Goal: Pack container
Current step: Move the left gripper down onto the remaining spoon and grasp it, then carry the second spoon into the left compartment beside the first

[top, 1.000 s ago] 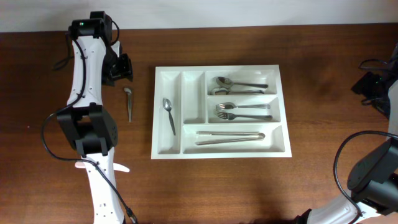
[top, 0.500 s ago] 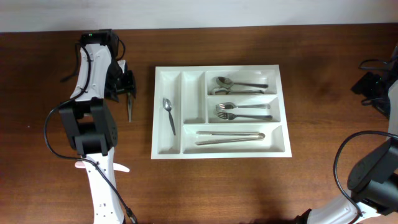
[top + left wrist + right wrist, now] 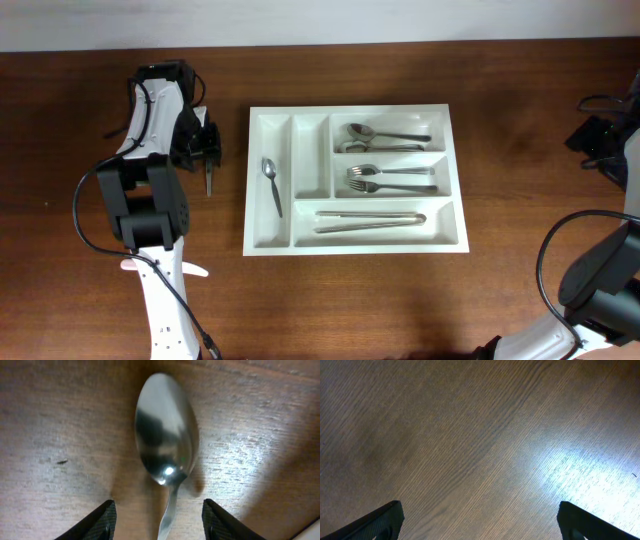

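Overhead, we see the container [image 3: 311, 160] lying flat near the middle of the wooden table [image 3: 520, 290], its walls roughly square with the table's far edge. Its long axis runs left to right across the picture. The two narrow compartments sit at the end nearer the left arm and run crosswise to that axis, while the three wide compartments are stacked at the other end.

A teaspoon [image 3: 271, 185] lies in the outermost narrow compartment. Spoons [image 3: 385, 135], forks [image 3: 390, 178] and tongs [image 3: 370, 220] fill the three wide ones, all with their handles along the long axis.

A narrow strip of bare wood separates the container's left wall from a loose spoon [image 3: 165, 440], which lies on the table beside it. Broader bare wood lies to the right of the container and along the near side.

The left gripper [image 3: 161, 520] stands over this spoon with its jaws partly apart. One finger is on each side of the neck, and wood shows between metal and fingers [image 3: 102, 522], so nothing is held. The bowl points away from the wrist camera.

The right gripper [image 3: 480, 522] hangs over bare wood well to the right of the container, its jaws spread wide.
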Controlling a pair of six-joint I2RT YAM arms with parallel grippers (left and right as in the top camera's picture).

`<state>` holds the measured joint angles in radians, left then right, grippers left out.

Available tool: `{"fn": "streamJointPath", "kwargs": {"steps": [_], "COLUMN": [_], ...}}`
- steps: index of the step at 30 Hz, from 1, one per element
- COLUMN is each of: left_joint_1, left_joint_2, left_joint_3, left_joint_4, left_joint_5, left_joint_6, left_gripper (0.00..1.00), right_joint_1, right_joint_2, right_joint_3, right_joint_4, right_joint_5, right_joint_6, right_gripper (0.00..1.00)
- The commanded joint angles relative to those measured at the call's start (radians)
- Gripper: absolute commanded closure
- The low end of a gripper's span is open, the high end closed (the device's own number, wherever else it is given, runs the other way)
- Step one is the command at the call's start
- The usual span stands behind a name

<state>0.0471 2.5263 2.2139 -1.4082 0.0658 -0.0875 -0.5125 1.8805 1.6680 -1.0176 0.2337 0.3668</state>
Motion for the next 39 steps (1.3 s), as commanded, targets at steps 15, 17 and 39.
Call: {"fn": "streamJointPath", "kwargs": {"steps": [15,17,39], "left_joint_1": [0.001,0.001,-0.023], "left_joint_2": [-0.032,-0.032,-0.032], "left_joint_3": [-0.005,-0.005,-0.079], "left_joint_4": [0.047,0.053,0.071], "left_joint_5": [-0.011,-0.011,-0.067], "left_joint_6": [0.13,0.13,0.13], "left_gripper": [0.43,0.43,0.44], "right_joint_1": [0.002,0.002,0.002], "right_joint_2": [0.003,0.003,0.003], "right_joint_3": [0.017,0.017,0.017], "right_joint_4": [0.0,0.0,0.0], "right_joint_5": [0.002,0.002,0.002], "right_joint_6": [0.004,0.004,0.004], "right_gripper": [0.01,0.01,0.01]}}
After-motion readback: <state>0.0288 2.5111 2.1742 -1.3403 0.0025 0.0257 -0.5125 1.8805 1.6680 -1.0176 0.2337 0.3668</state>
